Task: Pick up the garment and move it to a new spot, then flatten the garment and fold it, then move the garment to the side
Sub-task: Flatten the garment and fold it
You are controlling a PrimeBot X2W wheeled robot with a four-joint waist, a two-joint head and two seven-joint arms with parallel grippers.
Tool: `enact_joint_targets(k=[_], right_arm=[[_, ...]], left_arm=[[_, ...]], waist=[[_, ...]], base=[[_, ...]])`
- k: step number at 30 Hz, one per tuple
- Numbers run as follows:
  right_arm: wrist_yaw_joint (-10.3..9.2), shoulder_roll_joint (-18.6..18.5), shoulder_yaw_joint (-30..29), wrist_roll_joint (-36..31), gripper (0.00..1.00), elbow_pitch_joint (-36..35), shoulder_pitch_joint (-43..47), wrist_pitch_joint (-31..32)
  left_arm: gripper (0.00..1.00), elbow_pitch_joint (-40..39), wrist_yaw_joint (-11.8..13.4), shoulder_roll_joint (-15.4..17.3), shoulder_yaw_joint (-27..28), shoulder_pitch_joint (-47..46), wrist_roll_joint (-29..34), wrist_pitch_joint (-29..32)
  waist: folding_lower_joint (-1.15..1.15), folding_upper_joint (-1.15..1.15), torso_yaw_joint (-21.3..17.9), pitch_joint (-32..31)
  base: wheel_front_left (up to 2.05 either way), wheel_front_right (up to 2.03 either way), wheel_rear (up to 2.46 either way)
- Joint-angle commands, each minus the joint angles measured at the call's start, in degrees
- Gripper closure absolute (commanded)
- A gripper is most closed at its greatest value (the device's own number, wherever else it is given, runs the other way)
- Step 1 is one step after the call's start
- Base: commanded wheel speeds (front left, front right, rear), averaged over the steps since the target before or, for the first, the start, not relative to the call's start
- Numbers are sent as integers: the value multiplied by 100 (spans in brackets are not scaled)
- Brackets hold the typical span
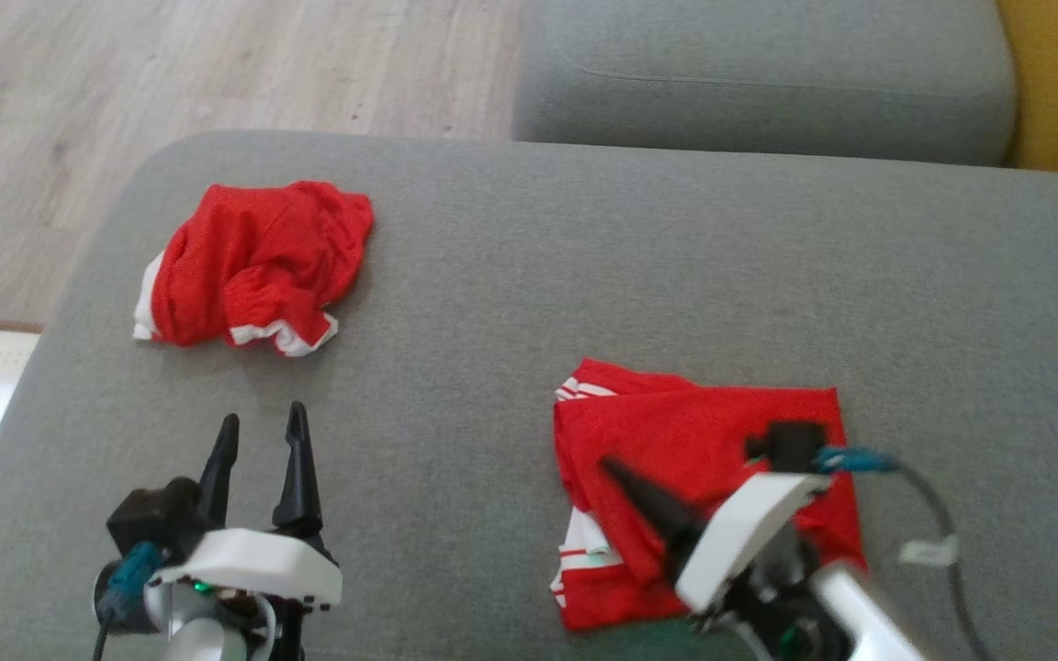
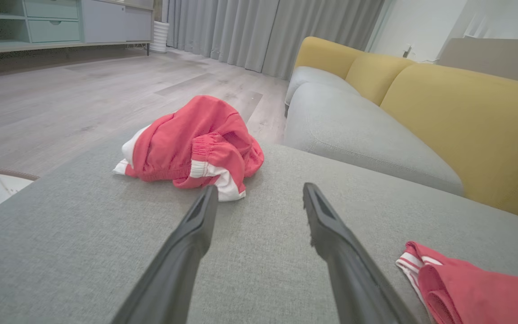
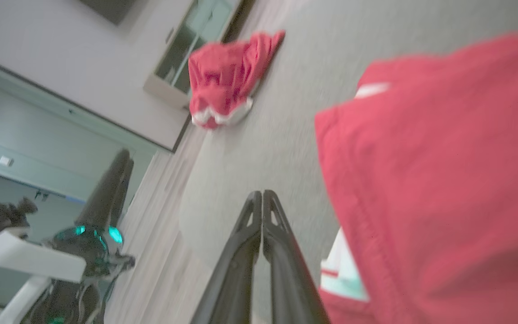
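The garment (image 1: 676,422) (image 2: 475,292) (image 3: 421,180) is red knit cloth with white stripes at its edges, folded into a rough flat square. It lies on the near right part of the grey sofa seat (image 1: 584,229), a woven, slightly nubby cushion with rounded corners. A second red garment (image 1: 253,266) (image 2: 191,144) (image 3: 225,76) sits crumpled in a soft heap at the far left of the same seat, well apart from the first. Its gathered elastic band and white trim show in the left wrist view.

The right hand (image 1: 607,464) (image 3: 259,193) reaches over the folded garment, tilted up and to the left. Its two dark tapered fingers are pressed tight together with nothing between them. They do not touch the cloth.

The left hand (image 1: 263,413) (image 2: 260,189) hovers low over bare cushion at the near left. Its fingers are spread wide and empty, pointing toward the crumpled heap, just short of it.

Beyond the seat lie pale wood-grain floor (image 1: 217,64) and a mustard-yellow backrest (image 2: 466,117).
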Motion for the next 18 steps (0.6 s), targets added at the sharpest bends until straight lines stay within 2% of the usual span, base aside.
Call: enact_joint_targets(k=[1,2,3,7,8,11,14,18], right_arm=[[40,-116,-37,29,49,-286,-309,-163],[40,-218,-86,39,20,-397,-335,-255],[40,-334,-145,33,0,-510,-358,-347],[40,-802,-518,-98,0,-942,-428,-781],[40,-1020,-786,-264,0,-1122,-445,-1077],[40,-1275,-1261,-712,0,-1245,-421,-1565],[40,-1388,-1722,-1418,0,-1227,-331,-1972],[40,-1266,-2143,-2267,0,-1171,-95,-2333]], left_arm=[[0,-244,39,1,201,-274,12,-71],[0,-265,35,1,216,-264,23,-71],[0,-285,32,1,225,-257,32,-71],[0,-388,8,1,246,-250,86,-71],[0,-465,-13,1,271,-264,126,-71],[0,-586,-62,1,318,-292,202,-71],[0,-649,-96,1,411,-301,297,-71],[0,-667,-122,1,483,-299,383,-71]], waist=[[0,0,-72,-9],[0,0,-125,-12],[0,0,-176,-17],[0,0,-391,-46],[0,0,-502,-59],[0,0,-666,-77],[0,0,-829,-86],[0,0,-989,-72]], base=[[0,0,0],[0,0,0],[0,0,0],[0,0,0],[0,0,0],[0,0,0],[0,0,0],[0,0,0]])
